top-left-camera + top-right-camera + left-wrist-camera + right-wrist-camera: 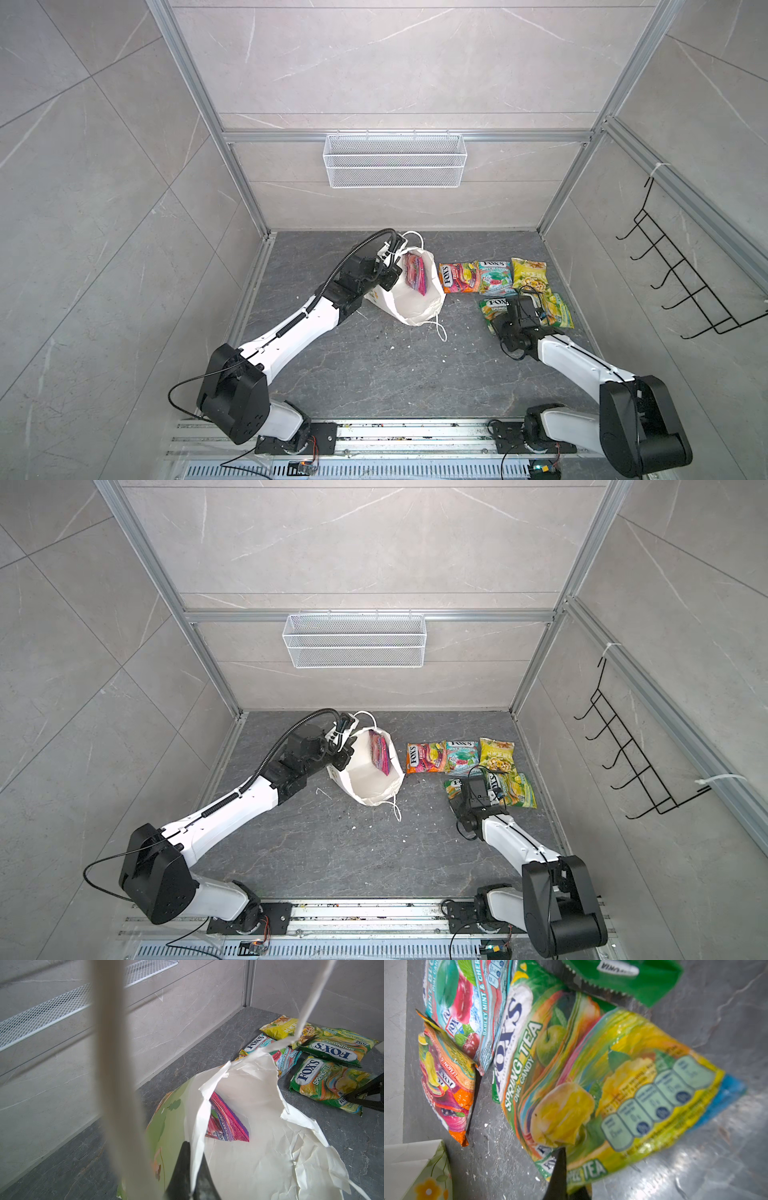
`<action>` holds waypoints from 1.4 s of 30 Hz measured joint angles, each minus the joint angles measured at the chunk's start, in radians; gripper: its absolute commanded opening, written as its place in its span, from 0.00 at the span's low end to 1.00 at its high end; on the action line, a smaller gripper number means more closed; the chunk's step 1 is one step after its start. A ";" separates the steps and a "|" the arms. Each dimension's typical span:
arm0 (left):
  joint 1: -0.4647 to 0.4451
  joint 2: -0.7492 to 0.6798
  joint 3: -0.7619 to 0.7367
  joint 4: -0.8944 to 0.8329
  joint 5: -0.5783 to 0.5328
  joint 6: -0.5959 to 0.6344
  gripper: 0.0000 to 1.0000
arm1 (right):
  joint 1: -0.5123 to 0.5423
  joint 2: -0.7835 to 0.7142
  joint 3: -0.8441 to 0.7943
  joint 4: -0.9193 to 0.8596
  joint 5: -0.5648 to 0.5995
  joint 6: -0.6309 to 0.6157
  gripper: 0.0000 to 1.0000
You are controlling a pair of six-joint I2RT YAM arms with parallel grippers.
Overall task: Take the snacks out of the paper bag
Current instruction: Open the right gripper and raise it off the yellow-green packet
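Observation:
The white paper bag (415, 309) (374, 785) lies tipped with its torn mouth open. My left gripper (194, 1153) (392, 276) is shut on its rim, paper pinched between the black fingers. A pink snack packet (415, 272) (226, 1124) is still inside. To the right, on the floor, lie an orange-red packet (459, 277), a teal one (494, 276), a yellow one (528, 274) and a yellow-green one (557, 311). My right gripper (569, 1169) (525, 305) is shut on the end of another yellow-green packet (571, 1076) (492, 309).
A white wire mesh basket (395, 162) hangs on the back wall. A black wire hook rack (681, 270) hangs on the right wall. Small white paper scraps (409, 345) dot the dark floor. A blurred bag handle cord (116, 1064) crosses the left wrist view.

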 measured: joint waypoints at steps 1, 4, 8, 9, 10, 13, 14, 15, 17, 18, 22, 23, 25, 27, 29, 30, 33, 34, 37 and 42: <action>0.000 0.000 0.000 0.000 0.000 0.000 0.00 | 0.000 0.003 -0.003 0.006 0.000 0.005 0.09; 0.000 0.000 0.000 0.000 0.000 0.000 0.00 | 0.000 0.006 -0.007 0.011 -0.004 0.018 0.22; 0.000 0.000 0.000 0.000 0.000 0.000 0.00 | -0.002 -0.002 -0.007 0.008 -0.009 0.013 0.45; 0.000 0.000 0.000 0.000 0.000 0.000 0.00 | -0.002 -0.011 -0.007 0.002 -0.008 0.015 0.48; 0.000 0.000 0.000 0.000 0.000 0.000 0.00 | -0.002 -0.024 -0.007 -0.005 -0.008 0.014 0.50; 0.000 0.000 0.000 0.000 0.002 0.000 0.00 | -0.002 -0.079 -0.003 -0.050 -0.006 0.013 0.51; 0.000 0.000 0.000 0.000 0.002 0.000 0.00 | -0.002 -0.102 0.000 -0.074 -0.004 0.013 0.52; 0.000 0.000 0.000 0.000 0.002 0.000 0.00 | -0.002 -0.128 0.003 -0.098 -0.002 0.013 0.52; 0.000 0.000 0.000 0.001 0.003 0.000 0.00 | -0.002 -0.188 0.010 -0.146 0.006 0.013 0.51; 0.000 0.000 0.000 0.001 0.004 0.000 0.00 | -0.002 -0.220 0.012 -0.162 0.008 0.007 0.48; 0.000 0.000 0.000 0.003 0.008 0.000 0.00 | -0.002 -0.280 0.030 -0.138 -0.034 -0.098 0.07; 0.000 0.000 0.000 0.003 0.008 0.000 0.00 | -0.001 -0.254 0.051 -0.127 -0.064 -0.137 0.00; 0.000 0.000 0.000 0.003 0.008 0.000 0.00 | 0.010 -0.164 0.128 -0.131 -0.113 -0.215 0.00; 0.000 0.000 0.000 0.003 0.008 0.000 0.00 | 0.038 -0.037 0.240 -0.150 -0.138 -0.299 0.00; 0.000 0.000 0.000 0.002 0.008 0.000 0.00 | 0.069 0.074 0.339 -0.171 -0.143 -0.369 0.00; 0.000 0.000 0.000 0.002 0.008 0.000 0.00 | 0.081 0.117 0.370 -0.174 -0.144 -0.401 0.00; 0.000 0.000 0.000 0.002 0.008 0.000 0.00 | 0.090 0.187 0.388 -0.197 -0.136 -0.463 0.00; 0.000 0.000 0.000 0.002 0.008 0.000 0.00 | 0.090 0.208 0.388 -0.211 -0.130 -0.478 0.00; 0.000 0.000 0.000 0.002 0.008 0.000 0.00 | 0.089 0.260 0.387 -0.228 -0.112 -0.506 0.00; 0.000 0.000 0.000 0.002 0.008 0.000 0.00 | 0.085 0.295 0.386 -0.227 -0.102 -0.525 0.00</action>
